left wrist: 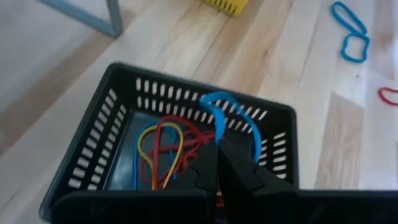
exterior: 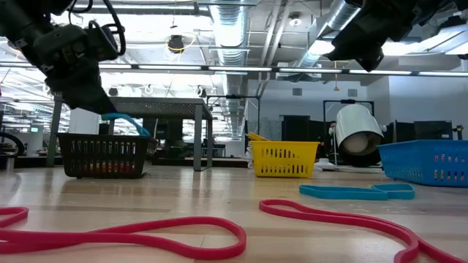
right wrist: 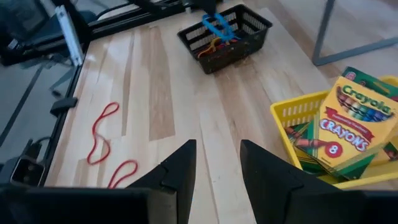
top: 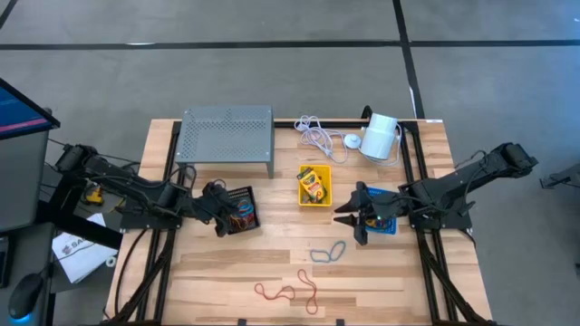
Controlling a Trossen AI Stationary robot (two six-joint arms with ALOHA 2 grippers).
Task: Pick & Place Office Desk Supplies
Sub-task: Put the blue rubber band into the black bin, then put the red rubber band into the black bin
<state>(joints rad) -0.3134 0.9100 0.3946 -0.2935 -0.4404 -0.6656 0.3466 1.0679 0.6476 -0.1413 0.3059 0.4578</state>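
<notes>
Left tool [left wrist: 217, 149] hangs over the black bin [top: 241, 209], its fingers pressed together on a blue rubber band [left wrist: 219, 111]. We see that band loop up from the fingertips and hang in the air above the inside of the bin. Inside the black bin lie more bands [left wrist: 165, 149], red, yellow and blue, tangled on the floor of it.

Our right tool [right wrist: 216, 163] floats above the desk [top: 217, 263] on the far side of the yellow bin [top: 314, 196] from the black bin, near the blue bin [top: 385, 222]. Its fingers stand apart with bare wood showing between them, and they carry nothing.

From the black bin, the yellow bin sits just across a strip of open desk, and we can read crayon boxes [right wrist: 357, 118] stacked in it, one lying tilted on the others. The blue bin lies beyond the yellow one, under the right arm.

Loose on the desk, well apart from the black bin toward the front edge, a blue band [top: 328, 252] lies flat, and nearer the edge red bands [top: 288, 292] trail in a line. Behind the black bin stands a grey perforated stand [top: 227, 136], with a white cable [top: 317, 134] and a white cylinder [top: 381, 138] off beyond the yellow bin.
</notes>
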